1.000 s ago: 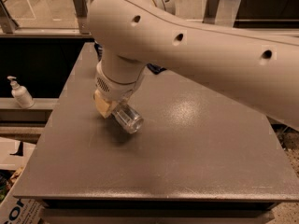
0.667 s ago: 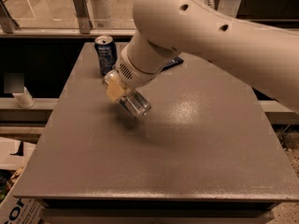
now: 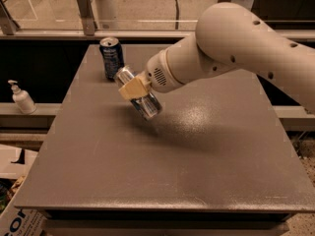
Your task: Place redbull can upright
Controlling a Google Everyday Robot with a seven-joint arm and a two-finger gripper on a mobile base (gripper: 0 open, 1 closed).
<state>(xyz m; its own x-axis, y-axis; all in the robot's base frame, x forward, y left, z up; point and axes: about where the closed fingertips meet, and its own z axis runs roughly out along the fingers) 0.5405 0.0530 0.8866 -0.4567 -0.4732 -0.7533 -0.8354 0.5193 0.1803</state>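
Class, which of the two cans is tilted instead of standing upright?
The slim silver redbull can, held tilted in the claw over the table. The wider dark blue can stands upright at the table's back.

Glossy metal redbull can [image 3: 148,105]; matt tan claw [image 3: 135,88] gripping it (above the table [image 3: 197,161]); table dull, grainy.

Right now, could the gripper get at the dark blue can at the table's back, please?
Probably not: the gripper hangs close to the dark blue can, nothing between, but it is shut on the tilted redbull can.
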